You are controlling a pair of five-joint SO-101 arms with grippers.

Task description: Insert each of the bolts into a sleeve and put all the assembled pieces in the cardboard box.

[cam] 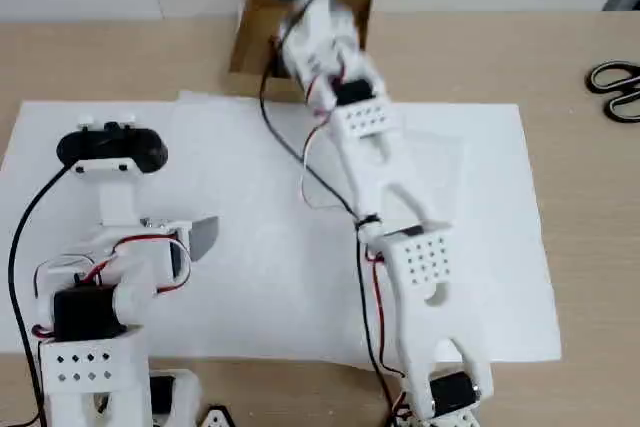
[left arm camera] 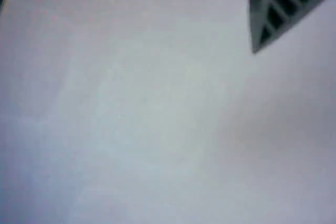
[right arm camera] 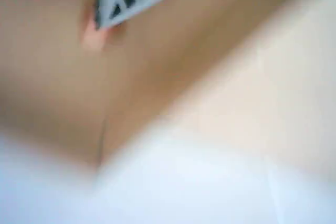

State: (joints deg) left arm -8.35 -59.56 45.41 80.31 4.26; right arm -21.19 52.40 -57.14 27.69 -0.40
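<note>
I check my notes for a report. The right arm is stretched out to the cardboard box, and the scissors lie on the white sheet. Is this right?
Not fully. In the high view the scissors lie on the bare table, beside the white sheet, not on it. The right arm is indeed stretched out to the cardboard box.

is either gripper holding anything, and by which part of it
Left gripper, over the white sheet, holds nothing visible. Right gripper is at the cardboard box with a pinkish blur beside it; whether that is a held piece cannot be told.
</note>
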